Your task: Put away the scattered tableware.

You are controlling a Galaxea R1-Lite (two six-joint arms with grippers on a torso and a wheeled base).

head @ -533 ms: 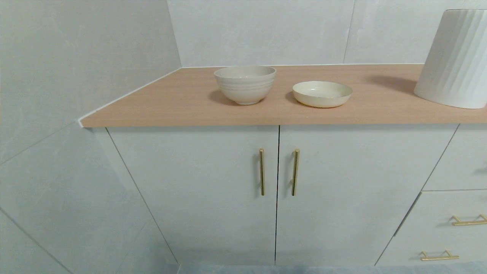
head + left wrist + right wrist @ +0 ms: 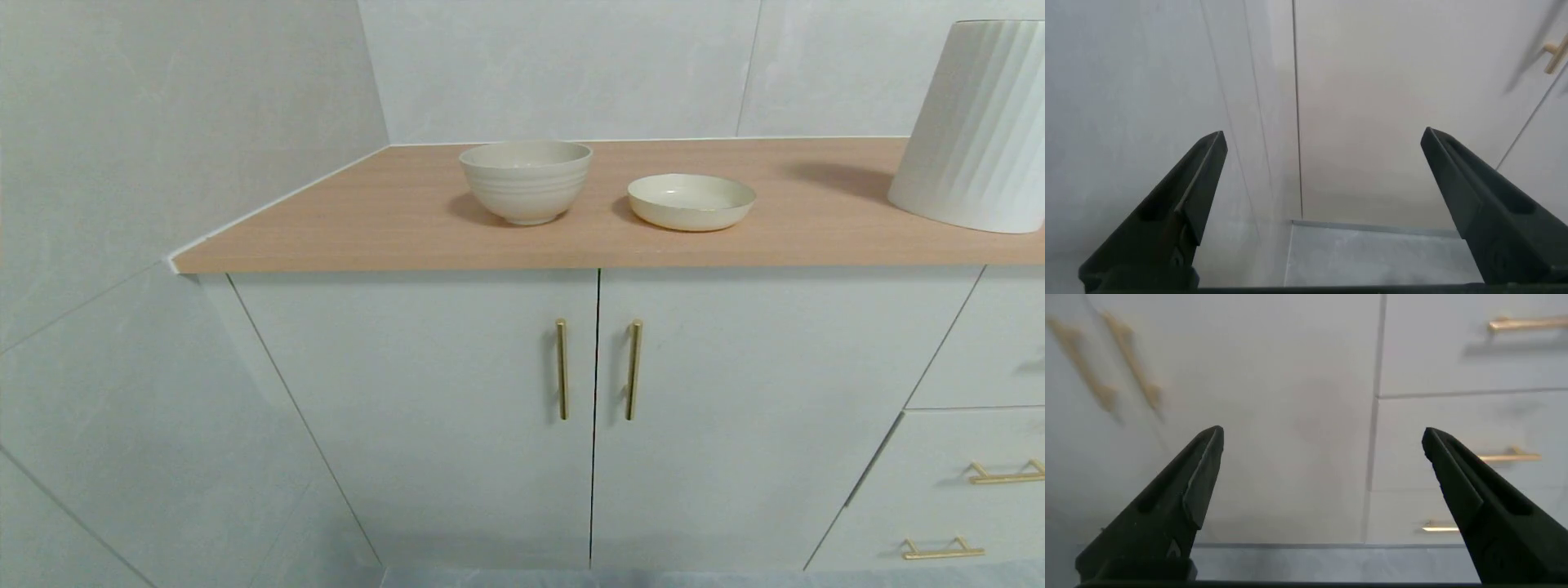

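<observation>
Still unmoved, the bowl (image 2: 526, 180) and shallow dish (image 2: 691, 201) sit on the table (image 2: 367, 233); the left gripper (image 2: 1323, 137) and right gripper (image 2: 1322, 434) gape wide, empty, by the closed cabinet doors (image 2: 424, 392), work unstarted

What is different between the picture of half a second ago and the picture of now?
Nothing visibly changed. The ribbed bowl and the shallow dish stand apart on the wooden countertop as before, and the cabinet doors below remain shut. The left gripper and the right gripper are open, facing the cabinet fronts.
</observation>
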